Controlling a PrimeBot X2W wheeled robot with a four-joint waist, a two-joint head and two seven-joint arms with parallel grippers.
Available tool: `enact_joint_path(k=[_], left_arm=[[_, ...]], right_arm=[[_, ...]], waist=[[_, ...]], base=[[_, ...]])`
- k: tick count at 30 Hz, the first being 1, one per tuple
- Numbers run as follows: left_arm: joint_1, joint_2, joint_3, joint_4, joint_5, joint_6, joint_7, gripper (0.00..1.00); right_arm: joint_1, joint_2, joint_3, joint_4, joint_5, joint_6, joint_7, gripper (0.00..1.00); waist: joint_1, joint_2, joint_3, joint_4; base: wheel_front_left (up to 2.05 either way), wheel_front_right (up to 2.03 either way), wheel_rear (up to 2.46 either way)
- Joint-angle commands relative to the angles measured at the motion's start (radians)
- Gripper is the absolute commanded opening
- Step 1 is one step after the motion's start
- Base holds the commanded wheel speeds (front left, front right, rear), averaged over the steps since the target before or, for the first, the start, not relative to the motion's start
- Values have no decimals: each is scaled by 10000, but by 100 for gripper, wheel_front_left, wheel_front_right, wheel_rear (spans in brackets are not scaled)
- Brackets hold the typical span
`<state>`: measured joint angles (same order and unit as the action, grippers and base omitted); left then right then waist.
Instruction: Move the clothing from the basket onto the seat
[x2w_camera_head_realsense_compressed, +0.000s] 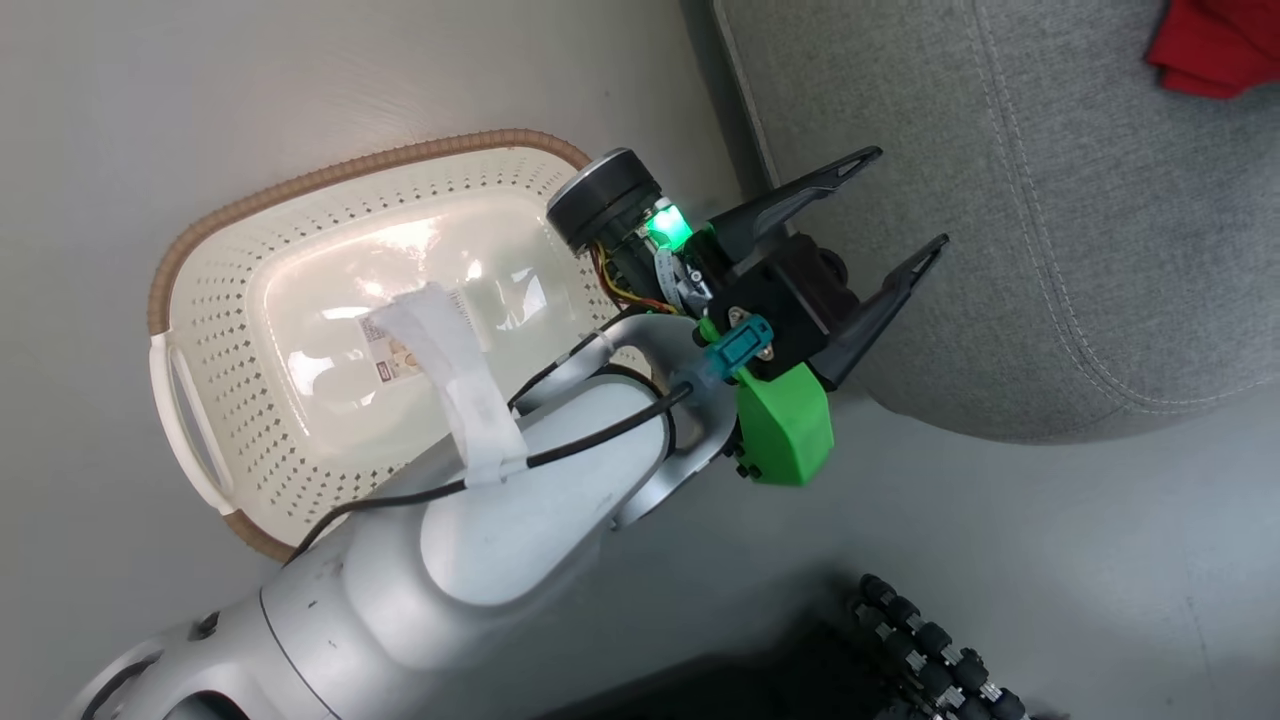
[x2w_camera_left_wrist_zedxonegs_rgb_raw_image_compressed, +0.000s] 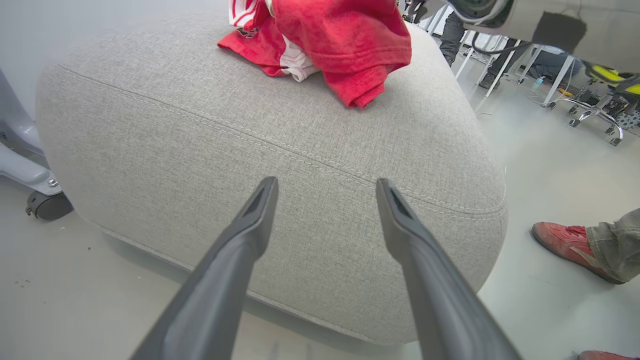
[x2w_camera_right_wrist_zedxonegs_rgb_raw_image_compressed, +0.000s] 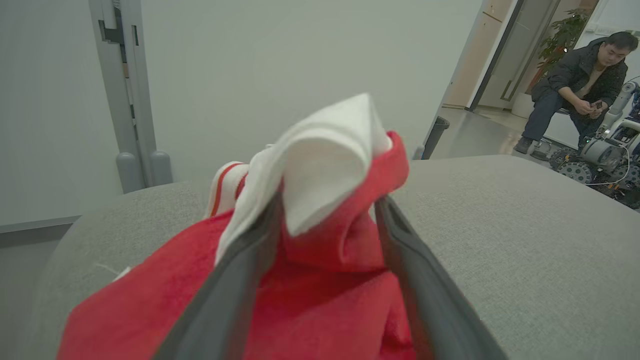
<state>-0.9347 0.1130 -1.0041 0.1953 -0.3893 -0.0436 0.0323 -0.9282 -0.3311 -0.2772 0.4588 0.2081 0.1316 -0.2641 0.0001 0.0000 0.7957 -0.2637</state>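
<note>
Right gripper (x2w_camera_right_wrist_zedxonegs_rgb_raw_image_compressed: 327, 200) stood spread around bunched clothing (x2w_camera_right_wrist_zedxonegs_rgb_raw_image_compressed: 320, 280) on the seat (x2w_camera_right_wrist_zedxonegs_rgb_raw_image_compressed: 525, 225), its tips buried in fabric; left gripper (x2w_camera_head_realsense_compressed: 905, 200) hung spread at three o'clock of the basket (x2w_camera_head_realsense_compressed: 215, 330), itself half-hidden by the forearm (x2w_camera_head_realsense_compressed: 540, 480).

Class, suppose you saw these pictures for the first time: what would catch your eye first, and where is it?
The red clothing stands out, heaped on the grey seat, with red and white fabric bunched between the fingers of the right gripper. Next comes the left gripper, open, with its bright green cover, hovering between the cream basket and the seat.
</note>
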Motion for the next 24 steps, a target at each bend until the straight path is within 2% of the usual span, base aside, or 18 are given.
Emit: enact_joint_path(k=[1,5,10,17,24], left_arm=[[162,78,56,53,-145,81,-120,100],[493,161,231,251,-240,298,-528,100],[1377,183,693,557,-766,770,-1341,100],[3071,189,1606,1290,-1610,1454,-2647,100],[4599,173,2984,1451,-1952,1981,-2989,100]], right_arm=[[280,81,54,-117,-134,-16,-4,100],[1027,319,235,-502,-378,-16,-4,100],[2314,663,753,-1057,-419,-18,-4,100],[4483,912,2480,-1898,-128,-18,-4,100],[5908,1242,3928,-2412,-81,-18,-4,100]], waist=[[-1,0,-367,11],[-1,0,-965,93],[-1,0,-2014,390],[-1,0,-3826,1246],[-1,0,-5297,1988]], base=[[0,0,0],[0,0,0],[0,0,0],[0,0,0],[0,0,0]])
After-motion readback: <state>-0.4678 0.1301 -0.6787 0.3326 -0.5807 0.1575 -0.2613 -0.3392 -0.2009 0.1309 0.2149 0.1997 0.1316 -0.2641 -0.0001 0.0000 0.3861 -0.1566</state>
